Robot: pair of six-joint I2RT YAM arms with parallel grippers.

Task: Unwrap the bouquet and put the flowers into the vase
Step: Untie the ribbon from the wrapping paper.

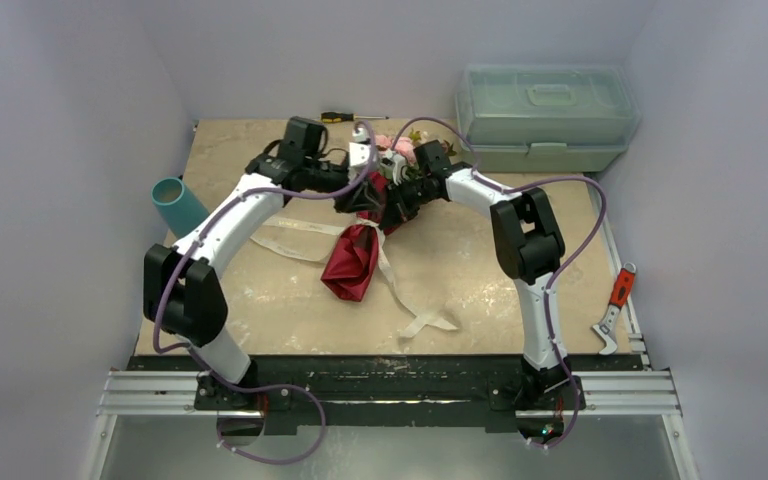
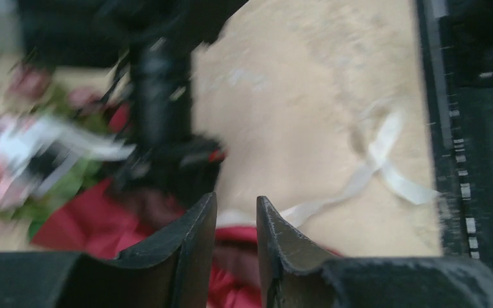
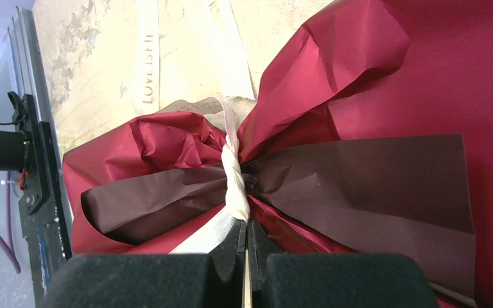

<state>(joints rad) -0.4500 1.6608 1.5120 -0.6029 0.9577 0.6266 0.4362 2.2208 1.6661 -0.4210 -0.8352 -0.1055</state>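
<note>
The pale table (image 1: 260, 330) carries a green toolbox (image 1: 545, 115) at about 1 o'clock. The left arm (image 1: 225, 225) and right arm (image 1: 525, 235) both reach in to meet over the middle, a little toward 12 o'clock. The bouquet (image 1: 360, 240) lies there on its side. Its maroon paper (image 3: 372, 64) points its tail toward 6 o'clock, and the flowers (image 1: 397, 150) show pink and green at the 12 o'clock end, partly hidden by the wrists. The teal vase (image 1: 176, 205) stands upright at the 9 o'clock edge, well apart from the bouquet. The cream ribbon (image 3: 236, 186) is cinched tight round the paper's neck, with loose tails trailing toward 5 o'clock. The right gripper (image 3: 246, 240) is pinched together on the ribbon just below the knot. The left gripper (image 2: 236, 215) hangs over the crumpled paper with its fingers a narrow gap apart, and nothing can be made out between them, though that view is blurred. By my reading the unwrapping step is in hand and at an early stage: the tie is not undone and no stem is free. The next move likely calls for the right gripper to draw the ribbon away from the neck while the left closes on the paper to anchor it. The vase is already standing upright for the flowers to go in.
</note>
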